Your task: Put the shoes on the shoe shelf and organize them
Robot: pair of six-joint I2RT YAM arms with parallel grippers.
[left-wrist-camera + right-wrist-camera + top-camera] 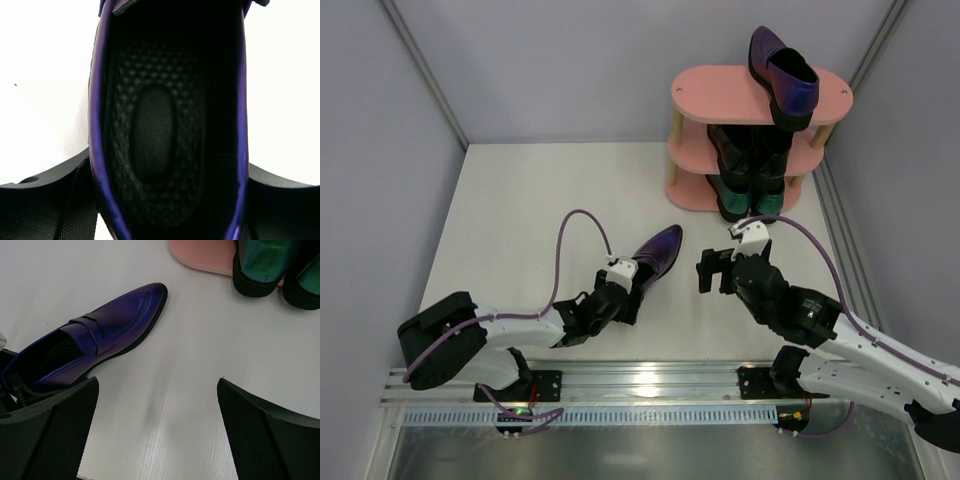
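The pink shoe shelf (pixel 720 92) stands at the back right. One purple shoe (pixel 783 72) lies on its top board. The black pair (pixel 745 150) is on the middle board and the green pair (pixel 752 200) on the bottom one. The other purple shoe (pixel 657 252) rests on the table, toe toward the shelf. My left gripper (pixel 623 287) is closed around its heel. In the left wrist view the shoe's dark inside (pixel 155 135) fills the frame between my fingers (pixel 55 200). My right gripper (pixel 720 268) is open and empty, just right of that shoe (pixel 110 325).
Grey walls enclose the white table (pixel 520 220) on three sides. In the right wrist view the shelf's pink base (pixel 200 255) and the green shoes' heels (pixel 262 262) lie ahead of my open right gripper (pixel 157 385).
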